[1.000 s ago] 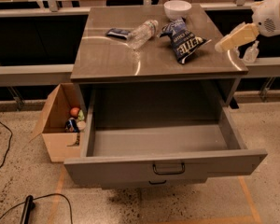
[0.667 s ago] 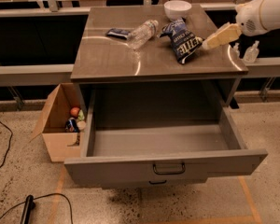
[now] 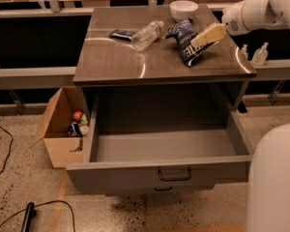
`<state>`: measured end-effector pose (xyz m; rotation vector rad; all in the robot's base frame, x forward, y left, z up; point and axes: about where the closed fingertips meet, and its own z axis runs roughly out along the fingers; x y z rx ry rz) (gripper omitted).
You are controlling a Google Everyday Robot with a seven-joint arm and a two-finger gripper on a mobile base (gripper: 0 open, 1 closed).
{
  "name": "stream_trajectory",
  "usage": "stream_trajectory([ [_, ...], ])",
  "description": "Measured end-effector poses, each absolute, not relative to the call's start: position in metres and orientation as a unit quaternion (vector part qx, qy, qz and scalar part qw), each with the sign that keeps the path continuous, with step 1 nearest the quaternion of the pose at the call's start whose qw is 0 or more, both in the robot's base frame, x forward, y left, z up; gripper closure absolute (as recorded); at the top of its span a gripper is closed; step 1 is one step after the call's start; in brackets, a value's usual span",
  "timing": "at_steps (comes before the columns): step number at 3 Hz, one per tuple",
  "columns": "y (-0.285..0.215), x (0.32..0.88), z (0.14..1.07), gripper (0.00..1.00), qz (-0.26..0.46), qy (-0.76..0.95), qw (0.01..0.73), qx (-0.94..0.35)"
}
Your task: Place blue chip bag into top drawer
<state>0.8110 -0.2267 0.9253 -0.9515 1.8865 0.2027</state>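
The blue chip bag (image 3: 185, 41), crumpled navy foil with white lettering, lies on the grey cabinet top (image 3: 116, 62) at the back right. My gripper (image 3: 206, 36), with pale yellow fingers, reaches in from the right on the white arm (image 3: 253, 13) and hangs right over the bag's right side. The top drawer (image 3: 164, 146) is pulled wide open below the countertop, grey inside and with nothing in it, a dark handle (image 3: 174, 175) centred on its front.
A clear water bottle (image 3: 147, 34) lies left of the bag, a small flat dark blue packet (image 3: 122, 33) beyond it, a white bowl (image 3: 183, 8) at the back. A cardboard box (image 3: 63, 127) with small items stands left of the drawer. Two small bottles (image 3: 259, 54) stand at right.
My gripper has moved left from beyond the cabinet's right edge to over the chip bag. The bag, bottle and drawer have not moved.
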Motion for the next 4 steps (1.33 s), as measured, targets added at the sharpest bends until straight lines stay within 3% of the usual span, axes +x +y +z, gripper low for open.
stream_trajectory([
  [2, -0.177, 0.84, 0.901, 0.0, 0.132, 0.774, 0.482, -0.39],
  [3, -0.164, 0.849, 0.888, 0.18, 0.142, 0.776, 0.474, -0.39],
  [4, -0.163, 0.853, 0.88, 0.43, 0.143, 0.778, 0.471, -0.391],
])
